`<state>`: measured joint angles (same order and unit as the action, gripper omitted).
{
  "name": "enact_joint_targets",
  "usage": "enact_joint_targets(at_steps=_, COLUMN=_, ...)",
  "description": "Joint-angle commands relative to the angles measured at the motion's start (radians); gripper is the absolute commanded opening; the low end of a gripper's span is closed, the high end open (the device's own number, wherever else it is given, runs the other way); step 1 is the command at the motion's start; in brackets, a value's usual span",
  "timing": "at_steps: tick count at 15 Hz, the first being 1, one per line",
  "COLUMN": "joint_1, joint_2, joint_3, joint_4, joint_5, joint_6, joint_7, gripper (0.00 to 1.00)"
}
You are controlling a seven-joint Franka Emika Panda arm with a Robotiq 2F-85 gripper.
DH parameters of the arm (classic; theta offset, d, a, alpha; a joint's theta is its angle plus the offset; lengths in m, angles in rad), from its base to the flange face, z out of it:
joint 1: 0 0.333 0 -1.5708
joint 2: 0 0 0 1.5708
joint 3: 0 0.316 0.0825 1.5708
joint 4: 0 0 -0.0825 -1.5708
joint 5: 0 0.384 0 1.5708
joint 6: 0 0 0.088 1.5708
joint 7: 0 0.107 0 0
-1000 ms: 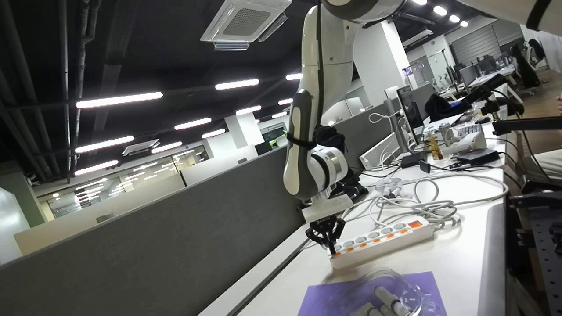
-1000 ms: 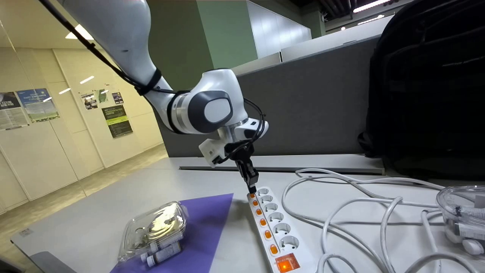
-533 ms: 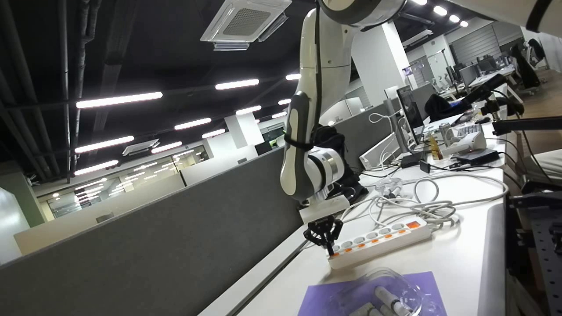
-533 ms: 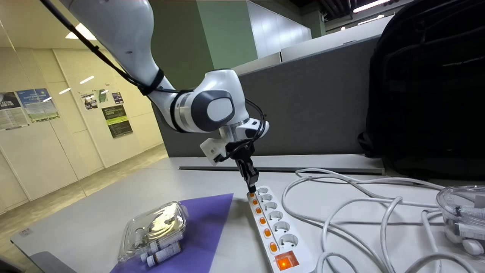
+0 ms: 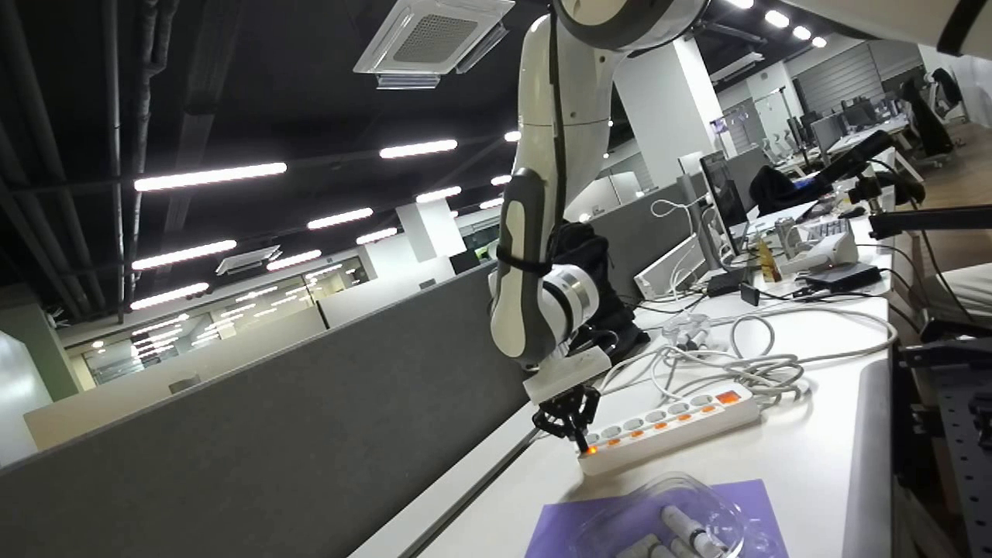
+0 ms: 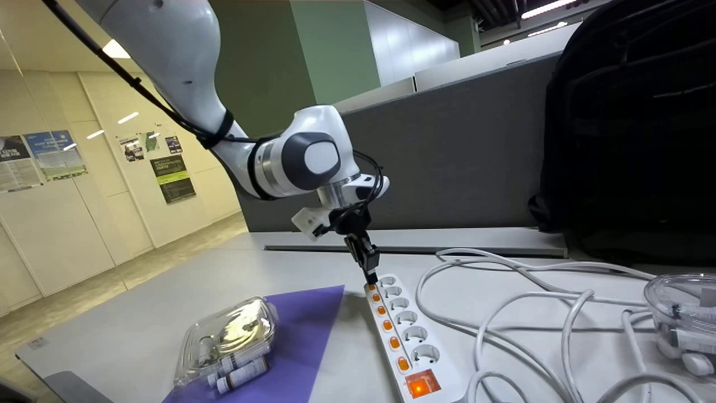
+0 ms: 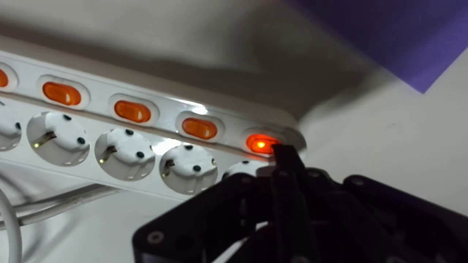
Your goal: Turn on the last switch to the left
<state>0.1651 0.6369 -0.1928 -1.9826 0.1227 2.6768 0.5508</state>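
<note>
Robotiq gripper [image 7: 287, 153] holding fingers pressed together, tips touching end of glowing orange rocker switch [image 7: 260, 143]. Switch ending row on white multi-socket power strip [image 7: 166, 118] lying on desk [image 6: 224, 280] near purple sheet [image 6: 305, 330]. Bigger orange switch [image 6: 423, 384] glowing at opposite end.

white arm [image 6: 238, 157], black cable [image 6: 133, 82], black jaws

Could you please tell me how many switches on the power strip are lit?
2: the small end switch at the tip of the pincer, and the large switch at the opposite end of the power strip. The pincer partly covers the small one.
</note>
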Motion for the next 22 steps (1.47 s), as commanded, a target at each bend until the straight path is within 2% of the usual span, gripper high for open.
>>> enact_joint_targets(at_steps=1, joint_1=0.135, joint_2=0.121, joint_3=-0.109, joint_4=0.050, joint_5=-0.132, joint_6=0.005, joint_7=0.164, gripper=0.00)
enact_joint_targets(at_steps=4, joint_1=0.200, joint_2=0.141, joint_3=-0.152, joint_4=0.052, joint_5=-0.223, joint_6=-0.009, joint_7=0.253, gripper=0.00)
enact_joint_targets(at_steps=7, joint_1=0.184, joint_2=0.102, joint_3=-0.117, joint_4=0.047, joint_5=-0.243, joint_6=-0.054, joint_7=0.235, gripper=0.00)
enact_joint_targets(at_steps=9, joint_1=0.178, joint_2=0.053, joint_3=-0.103, joint_4=0.026, joint_5=-0.252, joint_6=-0.069, joint_7=0.214, gripper=0.26)
enact_joint_targets(at_steps=12, joint_1=0.186, joint_2=-0.016, joint_3=-0.097, joint_4=-0.021, joint_5=-0.266, joint_6=-0.071, joint_7=0.211, gripper=0.44)
enact_joint_targets(at_steps=18, joint_1=0.201, joint_2=-0.158, joint_3=-0.084, joint_4=-0.135, joint_5=-0.282, joint_6=-0.125, joint_7=0.261, gripper=0.87)
enact_joint_targets(at_steps=20, joint_1=0.208, joint_2=-0.210, joint_3=-0.087, joint_4=-0.174, joint_5=-0.304, joint_6=-0.131, joint_7=0.298, gripper=0.98)
enact_joint_targets(at_steps=22, joint_1=0.202, joint_2=-0.260, joint_3=-0.083, joint_4=-0.215, joint_5=-0.334, joint_6=-0.142, joint_7=0.333, gripper=1.00)
